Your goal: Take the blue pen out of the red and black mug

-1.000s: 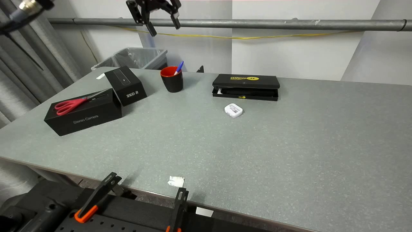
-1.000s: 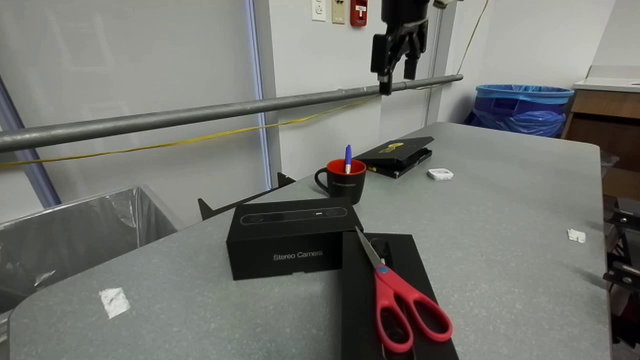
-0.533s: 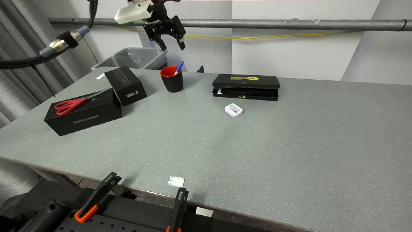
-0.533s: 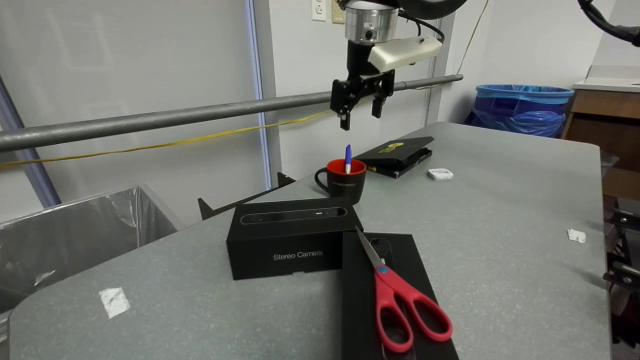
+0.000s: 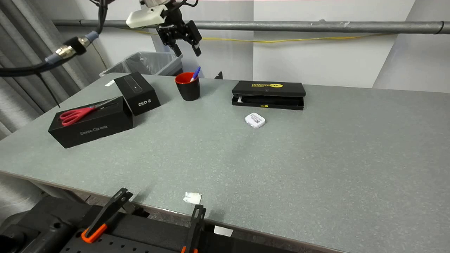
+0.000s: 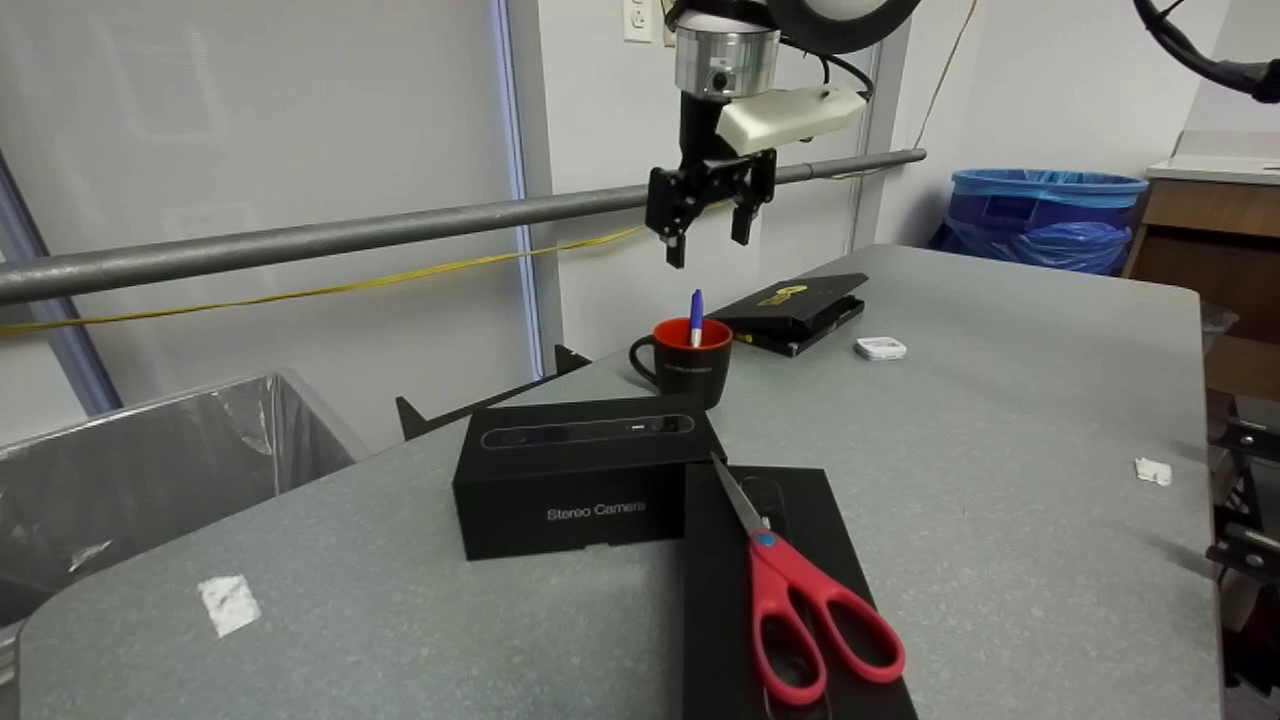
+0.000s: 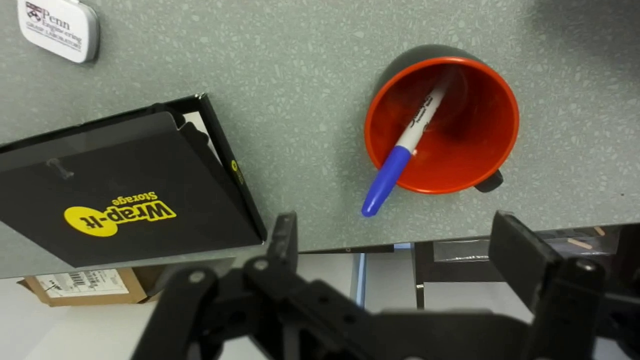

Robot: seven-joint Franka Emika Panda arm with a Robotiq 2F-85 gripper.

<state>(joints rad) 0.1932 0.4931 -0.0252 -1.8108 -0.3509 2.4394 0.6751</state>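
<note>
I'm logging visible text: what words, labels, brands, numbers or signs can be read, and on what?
"Wrap-It Storage": flat black box; edge print too small
"Penn Engineering GRASP LABORATORY": white case
"ZED 2": end of a taller black box
"Stereo Camera": that box's side, and the neighbouring black box under the scissors
"Sharpie" (likely): blue pen; finer print too small
Too small: lettering on the mug, label on the cardboard box
</note>
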